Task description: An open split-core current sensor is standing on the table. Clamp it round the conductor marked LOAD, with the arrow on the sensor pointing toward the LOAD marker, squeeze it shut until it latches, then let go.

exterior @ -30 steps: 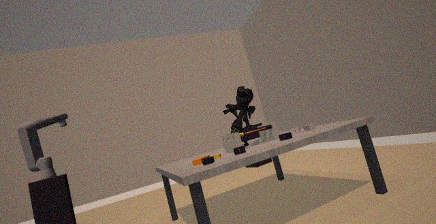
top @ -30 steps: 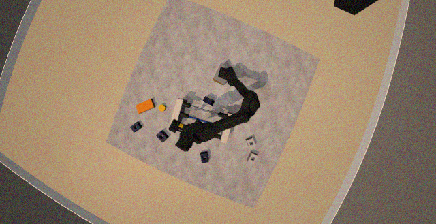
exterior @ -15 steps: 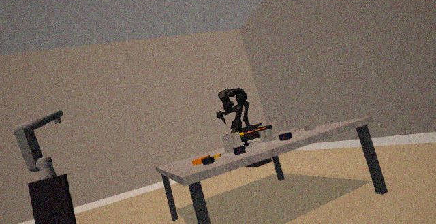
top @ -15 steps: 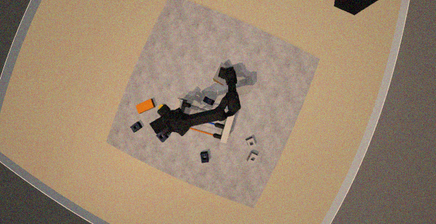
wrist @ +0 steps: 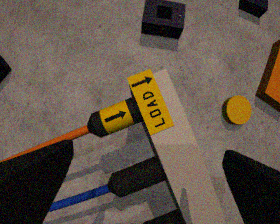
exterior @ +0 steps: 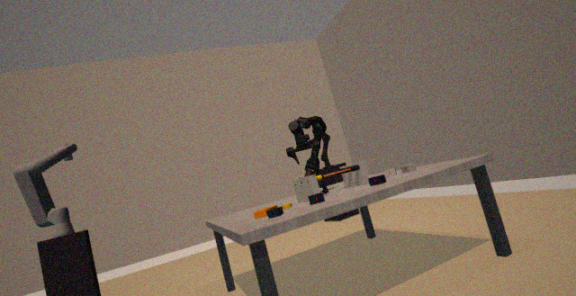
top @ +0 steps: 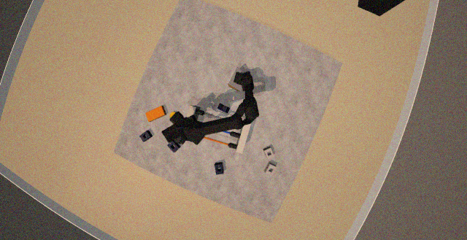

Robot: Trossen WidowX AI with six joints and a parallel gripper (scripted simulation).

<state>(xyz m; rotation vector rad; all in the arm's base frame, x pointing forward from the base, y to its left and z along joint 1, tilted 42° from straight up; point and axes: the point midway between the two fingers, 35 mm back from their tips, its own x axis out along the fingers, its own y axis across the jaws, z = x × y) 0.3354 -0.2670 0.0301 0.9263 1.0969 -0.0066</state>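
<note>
The LOAD marker [wrist: 152,102] is a yellow plate with an arrow on a pale end block [wrist: 166,115]. The orange conductor [top: 217,141] [exterior: 337,172] [wrist: 68,135] runs into that block through a yellow sleeve [wrist: 109,119], whose arrow points toward the marker. My gripper [wrist: 149,153] is open and empty, above the end block, its fingers either side in the wrist view. In the top view the arm hides the marker and fingertips. Two small pale pieces [top: 268,152] [top: 271,168] stand right of the rack; they may be the open sensor, too small to tell.
A blue conductor [wrist: 81,198] lies beside the orange one. The far end block [top: 242,141] stands at right. Dark blocks [top: 219,168] [top: 146,136] [wrist: 163,19], an orange block [top: 155,113] [wrist: 277,77] and a yellow disc [wrist: 237,110] lie around the rack.
</note>
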